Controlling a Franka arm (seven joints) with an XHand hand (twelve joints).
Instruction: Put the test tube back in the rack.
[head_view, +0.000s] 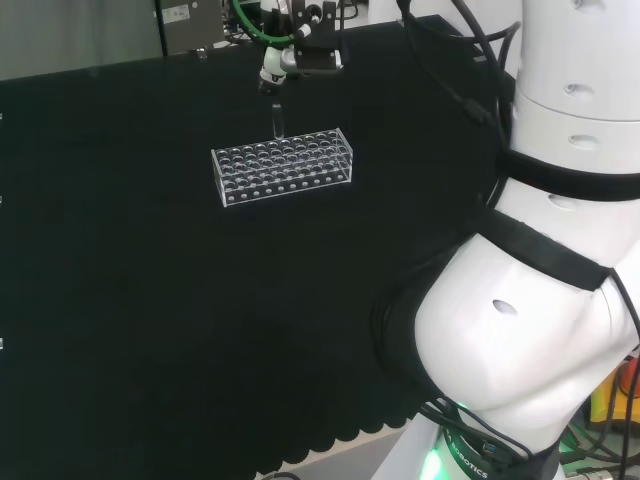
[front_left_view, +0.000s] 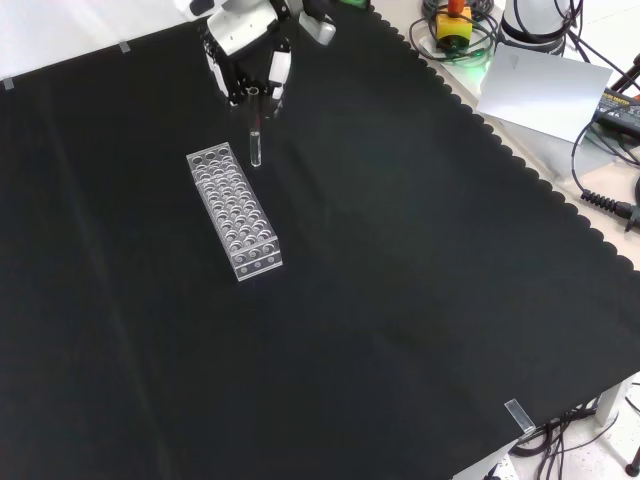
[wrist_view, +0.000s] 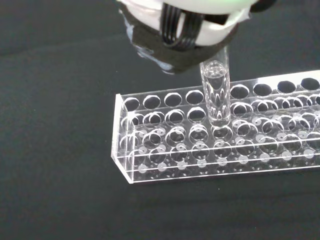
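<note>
A clear plastic test tube rack (head_view: 283, 165) with several rows of holes lies on the black cloth, and every hole that shows is empty. The hand (front_left_view: 245, 60) hangs above the rack's far end in the front view, its fingers pinching the top of a clear test tube (front_left_view: 256, 148). The tube (head_view: 278, 120) hangs upright, its rounded bottom just above the rack (front_left_view: 234, 208). In the wrist view the tube (wrist_view: 216, 95) stands over a hole in one of the rack's (wrist_view: 150, 167) back rows, with the hand (wrist_view: 185, 30) blurred above it.
The arm's white links (head_view: 560, 300) take up the head view's right. Off the cloth's far right in the front view lie cables, a yellow box with a red button (front_left_view: 455, 25) and a grey sheet (front_left_view: 540, 85). A small clear piece (front_left_view: 518, 412) sits at the cloth's near edge.
</note>
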